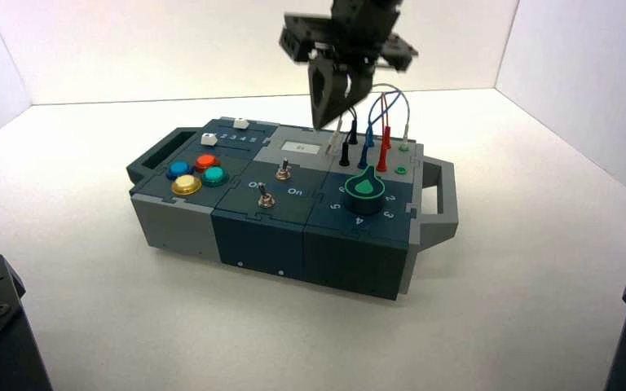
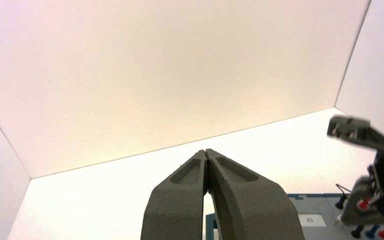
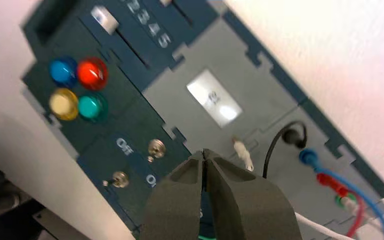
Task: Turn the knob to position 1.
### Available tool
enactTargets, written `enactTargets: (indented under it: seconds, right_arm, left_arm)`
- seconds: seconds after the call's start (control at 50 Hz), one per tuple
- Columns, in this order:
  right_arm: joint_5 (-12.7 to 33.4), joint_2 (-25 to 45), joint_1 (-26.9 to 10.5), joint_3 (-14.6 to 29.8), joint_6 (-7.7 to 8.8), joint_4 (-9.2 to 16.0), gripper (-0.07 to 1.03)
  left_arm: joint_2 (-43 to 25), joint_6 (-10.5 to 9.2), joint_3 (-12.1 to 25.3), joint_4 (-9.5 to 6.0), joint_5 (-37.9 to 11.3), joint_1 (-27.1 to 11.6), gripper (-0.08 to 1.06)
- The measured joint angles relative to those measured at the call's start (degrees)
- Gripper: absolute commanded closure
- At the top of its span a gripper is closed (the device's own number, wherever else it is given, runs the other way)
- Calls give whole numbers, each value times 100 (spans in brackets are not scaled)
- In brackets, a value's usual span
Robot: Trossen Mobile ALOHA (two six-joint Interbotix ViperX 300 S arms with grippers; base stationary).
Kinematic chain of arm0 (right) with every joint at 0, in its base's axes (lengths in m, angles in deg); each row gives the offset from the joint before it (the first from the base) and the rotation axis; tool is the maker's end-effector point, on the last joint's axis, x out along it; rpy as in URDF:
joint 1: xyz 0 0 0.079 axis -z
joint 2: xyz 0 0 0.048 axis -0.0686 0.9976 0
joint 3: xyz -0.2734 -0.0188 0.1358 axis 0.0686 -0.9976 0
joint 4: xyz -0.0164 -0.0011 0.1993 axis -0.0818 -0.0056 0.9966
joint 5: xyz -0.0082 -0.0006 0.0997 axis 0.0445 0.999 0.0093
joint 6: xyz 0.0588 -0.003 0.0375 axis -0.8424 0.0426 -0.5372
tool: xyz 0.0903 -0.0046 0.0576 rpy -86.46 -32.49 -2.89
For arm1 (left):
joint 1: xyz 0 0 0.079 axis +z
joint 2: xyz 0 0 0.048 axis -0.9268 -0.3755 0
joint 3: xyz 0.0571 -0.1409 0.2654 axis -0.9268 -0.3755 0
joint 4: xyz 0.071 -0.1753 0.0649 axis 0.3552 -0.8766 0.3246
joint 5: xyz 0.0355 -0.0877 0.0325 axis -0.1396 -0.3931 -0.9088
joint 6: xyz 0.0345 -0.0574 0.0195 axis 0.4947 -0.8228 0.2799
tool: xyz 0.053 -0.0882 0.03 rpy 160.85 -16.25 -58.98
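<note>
Our right gripper (image 1: 320, 122) above the box, fingertips together.
In the high view, we see it over the box (image 1: 257, 236), behind the dark-teal knob (image 1: 364, 195) with its green pointer, on the right front part. In the left wrist view, our left gripper (image 2: 206, 152) waits with fingertips together. In the right wrist view, the right fingertips touch each other, near the white wire plug (image 3: 243, 156).

1. Blue (image 1: 179, 169), red (image 1: 207, 162), yellow (image 1: 186, 185) and green push buttons (image 1: 214, 176) cluster together.
2. Two metal toggle switches (image 1: 284, 170) stand beside "Off" lettering (image 3: 125, 146).
3. Two white sliders (image 3: 104, 19) lie near numerals (image 3: 149, 23).
4. Black (image 3: 281, 136), blue (image 3: 350, 185), red and white wires arch upward.
</note>
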Motion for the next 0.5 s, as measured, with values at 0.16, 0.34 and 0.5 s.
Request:
enactTargets:
  seconds: [0.16,0.34,0.5]
  right_arm:
    - [18,-79,-18,123,53,-44,99]
    - [44,-88,-53,193,70,-123,99]
    - [62,-246,-123,193,79,-185,99]
  left_arm:
    - [-18,18,0,0,-9,0,101]
    - [-18,18,0,0,-9,0,101]
    - [0,18,0,0,-9,0,101]
